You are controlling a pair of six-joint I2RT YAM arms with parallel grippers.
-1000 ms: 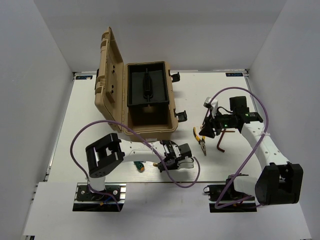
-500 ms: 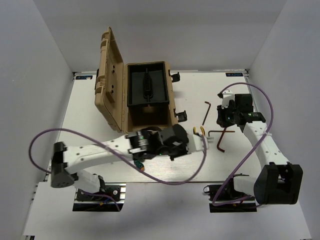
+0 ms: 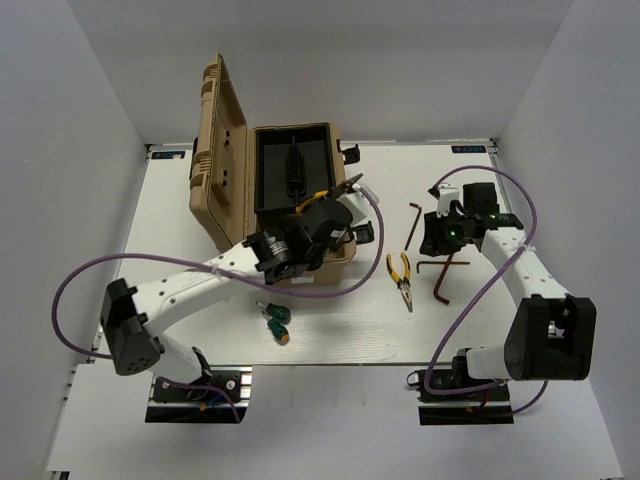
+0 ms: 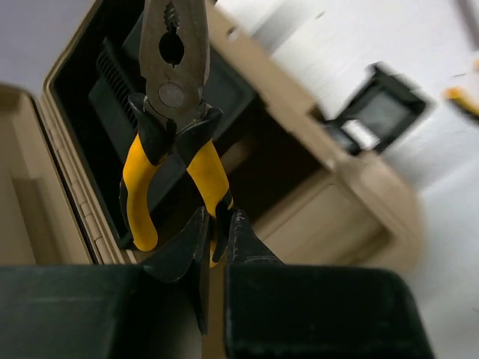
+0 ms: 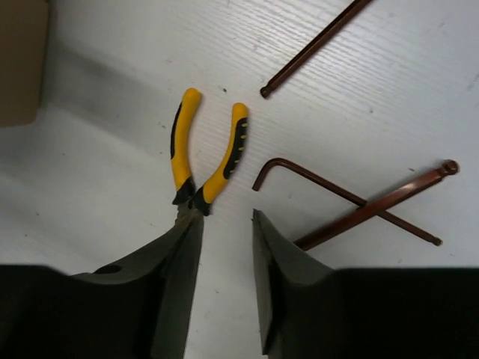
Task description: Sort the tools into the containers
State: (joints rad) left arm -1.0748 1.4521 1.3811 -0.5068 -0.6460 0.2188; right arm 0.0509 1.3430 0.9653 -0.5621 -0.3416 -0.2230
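Ahead of left gripper (image 4: 215, 228), pliers (image 4: 174, 90) over box (image 4: 352, 202), clamped by one handle only; could pivot or slip, dropping outside box; right gripper (image 5: 224, 239) jaws apart, empty.

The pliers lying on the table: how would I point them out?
Start at the open tan toolbox and look right across the white table. The pliers lie there, just left of thin brown hex keys. Their yellow-and-black handles set them apart, and the other pliers hang over the box.
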